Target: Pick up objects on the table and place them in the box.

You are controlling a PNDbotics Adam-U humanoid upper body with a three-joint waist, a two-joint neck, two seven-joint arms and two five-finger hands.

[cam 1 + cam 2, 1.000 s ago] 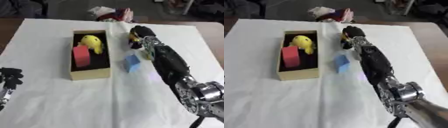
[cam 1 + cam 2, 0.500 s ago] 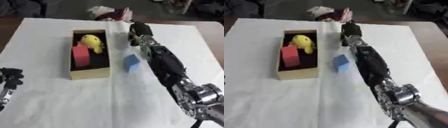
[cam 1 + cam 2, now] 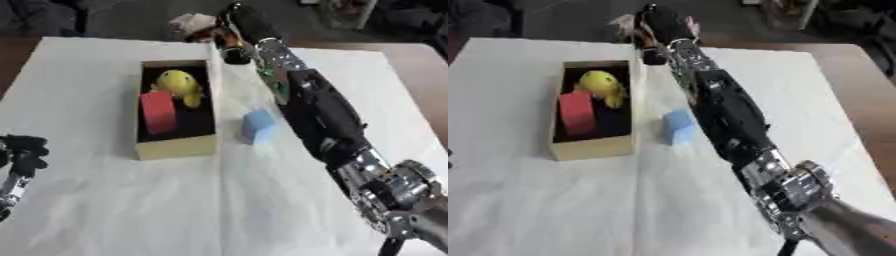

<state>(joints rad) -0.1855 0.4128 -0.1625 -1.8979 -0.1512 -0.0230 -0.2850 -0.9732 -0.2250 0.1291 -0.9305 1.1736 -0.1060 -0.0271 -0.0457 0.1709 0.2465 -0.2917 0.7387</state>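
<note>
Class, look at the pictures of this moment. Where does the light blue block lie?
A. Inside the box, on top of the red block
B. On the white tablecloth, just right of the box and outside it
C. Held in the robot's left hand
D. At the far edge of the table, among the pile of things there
B: the light blue block rests on the white tablecloth beside the right wall of the box, outside it.

A box (image 3: 175, 147) sits on the table (image 3: 105, 210). Inside it lie a block (image 3: 158, 111) and, behind that, a toy (image 3: 178, 84). A cube (image 3: 258, 125) rests right of the box.
</note>
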